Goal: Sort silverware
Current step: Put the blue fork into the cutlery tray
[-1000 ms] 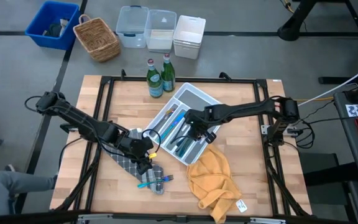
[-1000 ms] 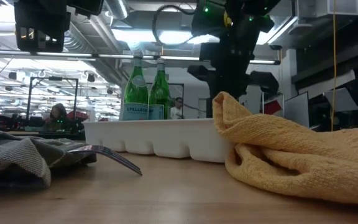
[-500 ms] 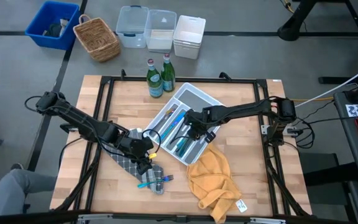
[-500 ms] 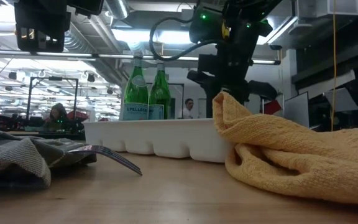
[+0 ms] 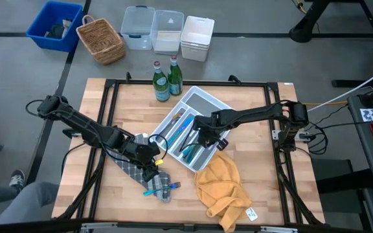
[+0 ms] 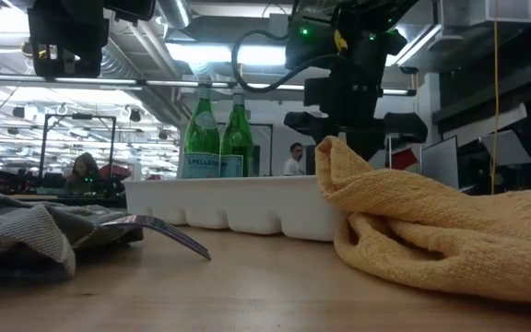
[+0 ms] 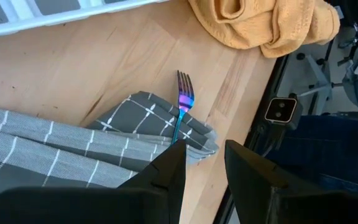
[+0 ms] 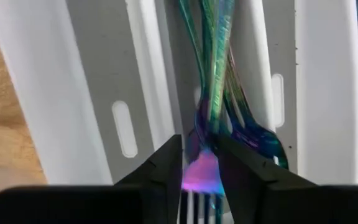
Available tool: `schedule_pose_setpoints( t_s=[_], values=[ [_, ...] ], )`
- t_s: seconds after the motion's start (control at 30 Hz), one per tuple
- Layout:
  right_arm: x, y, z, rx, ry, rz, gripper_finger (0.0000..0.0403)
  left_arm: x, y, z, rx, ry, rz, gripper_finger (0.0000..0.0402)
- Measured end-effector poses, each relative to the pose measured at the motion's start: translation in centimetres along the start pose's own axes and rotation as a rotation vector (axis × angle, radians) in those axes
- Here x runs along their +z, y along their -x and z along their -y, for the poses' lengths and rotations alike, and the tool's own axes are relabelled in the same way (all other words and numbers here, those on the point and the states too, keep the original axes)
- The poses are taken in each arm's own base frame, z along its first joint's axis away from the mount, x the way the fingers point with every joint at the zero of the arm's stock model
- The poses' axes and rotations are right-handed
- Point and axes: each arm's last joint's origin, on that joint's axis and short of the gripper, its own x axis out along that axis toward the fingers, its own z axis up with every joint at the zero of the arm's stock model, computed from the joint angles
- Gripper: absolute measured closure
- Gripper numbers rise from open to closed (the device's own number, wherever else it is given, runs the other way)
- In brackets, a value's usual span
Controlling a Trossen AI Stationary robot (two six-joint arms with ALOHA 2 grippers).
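The silverware is slim and shines blue to teal. Several pieces lie in the white divided tray (image 5: 207, 102) at the table's middle. My right gripper (image 8: 199, 163) hangs open over one compartment, fingers pointing down. A fork's neck (image 8: 201, 175) lies between them on a bundle of handles (image 8: 213, 74). One more fork (image 7: 184, 102) rests on the folded grey checked cloth (image 7: 73, 149), tines toward the yellow cloth. My left gripper (image 7: 205, 158) stands open above the cloth, just short of the fork's handle, with nothing between its fingers.
A crumpled yellow cloth (image 5: 219, 184) lies against the tray's near right corner. Two green bottles (image 5: 164, 81) stand at the tray's far side. Bins and a wicker basket (image 5: 101, 40) sit on the floor beyond the table. Bare wood shows at the table's right.
My right gripper has come down a little and edged toward the table's near side above the tray. The left arm, the cloths and the fork on the grey cloth have stayed where they were.
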Motion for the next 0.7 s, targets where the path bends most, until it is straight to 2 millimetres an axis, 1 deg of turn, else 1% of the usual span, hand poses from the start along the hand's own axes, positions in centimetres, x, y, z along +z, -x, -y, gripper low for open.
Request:
schedule_pose_setpoints(
  t_s=[0.4,0.7],
  values=[
    [0.03,0.00,-0.05,0.013,0.000,0.013,0.0318,0.15,0.00,0.02,0.012,0.000,0.041,0.0302],
    [-0.22,0.02,0.33,-0.086,0.013,-0.087,0.0325,0.17,-0.01,0.01,0.015,-0.006,0.045,0.0302]
  ],
)
